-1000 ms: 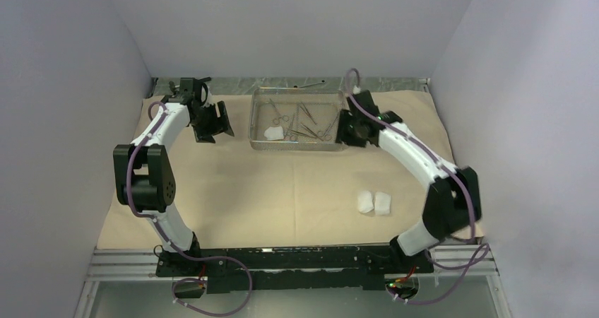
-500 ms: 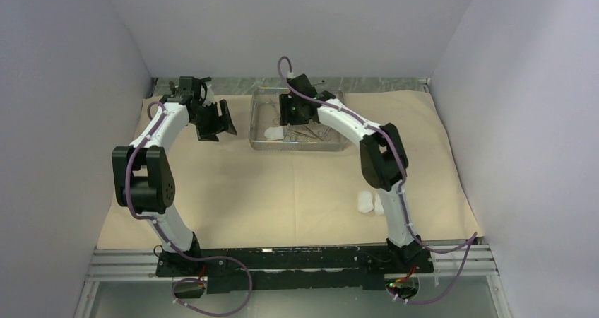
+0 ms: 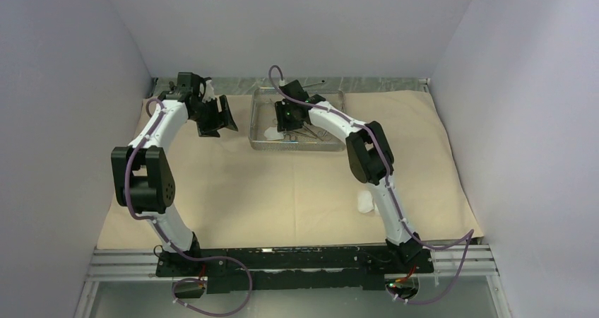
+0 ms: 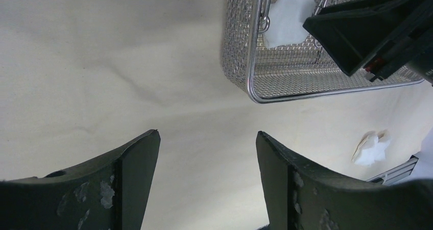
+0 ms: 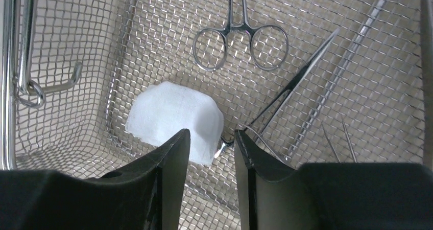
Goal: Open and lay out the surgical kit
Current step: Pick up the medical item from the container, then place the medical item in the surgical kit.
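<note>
The steel wire-mesh tray (image 3: 297, 146) sits at the back of the tan wrap sheet (image 3: 282, 191). My right gripper (image 3: 285, 117) is inside the tray, open with a narrow gap, and hovers just above a white gauze pad (image 5: 173, 116). A ring-handled clamp (image 5: 240, 41) and tweezers (image 5: 306, 66) lie on the mesh (image 5: 61, 36) beyond it. My left gripper (image 3: 215, 116) is open and empty above the sheet, left of the tray (image 4: 306, 82). Another gauze pad (image 3: 365, 202) lies on the sheet, partly hidden by the right arm.
A thin dark tool (image 3: 316, 84) lies behind the tray near the back wall. Side walls close in the workspace left and right. The right arm stretches diagonally across the sheet from its base to the tray.
My right gripper has swung from the tray's right end to its left part, over the gauze pad. The left gripper has shifted slightly back and stays open.
</note>
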`<state>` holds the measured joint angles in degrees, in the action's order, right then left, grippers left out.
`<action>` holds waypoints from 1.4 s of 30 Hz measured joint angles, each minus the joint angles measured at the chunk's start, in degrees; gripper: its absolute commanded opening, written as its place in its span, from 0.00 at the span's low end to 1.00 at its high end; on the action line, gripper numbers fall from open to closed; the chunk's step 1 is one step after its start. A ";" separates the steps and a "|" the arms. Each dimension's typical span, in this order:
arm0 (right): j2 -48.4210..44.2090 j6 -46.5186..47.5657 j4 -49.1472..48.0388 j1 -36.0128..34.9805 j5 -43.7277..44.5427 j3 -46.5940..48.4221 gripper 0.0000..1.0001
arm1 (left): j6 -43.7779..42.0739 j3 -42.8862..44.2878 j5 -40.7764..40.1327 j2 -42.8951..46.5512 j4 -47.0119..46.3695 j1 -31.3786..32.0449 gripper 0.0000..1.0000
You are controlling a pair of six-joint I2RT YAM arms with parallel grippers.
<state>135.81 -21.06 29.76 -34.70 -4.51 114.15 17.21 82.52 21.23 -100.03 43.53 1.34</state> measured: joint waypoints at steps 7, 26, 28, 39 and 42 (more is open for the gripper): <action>2.69 0.44 -0.42 0.00 -0.94 2.49 0.32 | -0.07 0.85 -0.09 -0.11 0.92 0.00 0.75; 3.32 1.38 0.87 -1.01 0.39 6.80 0.00 | -0.37 0.85 -0.17 -0.11 1.57 -0.02 0.75; 3.26 1.36 0.96 -1.18 0.39 8.57 0.00 | -0.48 0.85 -0.42 -0.11 1.64 0.00 0.75; -5.84 0.70 2.40 -1.11 1.07 5.88 0.00 | -0.59 0.85 -1.46 -0.09 1.75 0.00 0.75; -13.29 0.52 2.54 -0.96 1.27 -0.63 0.00 | -0.52 0.85 -1.60 -0.09 1.70 -0.02 0.75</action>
<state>122.52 -20.53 32.29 -35.66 -3.25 113.51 16.69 83.37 19.64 -100.12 45.23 1.32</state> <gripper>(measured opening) 0.015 0.746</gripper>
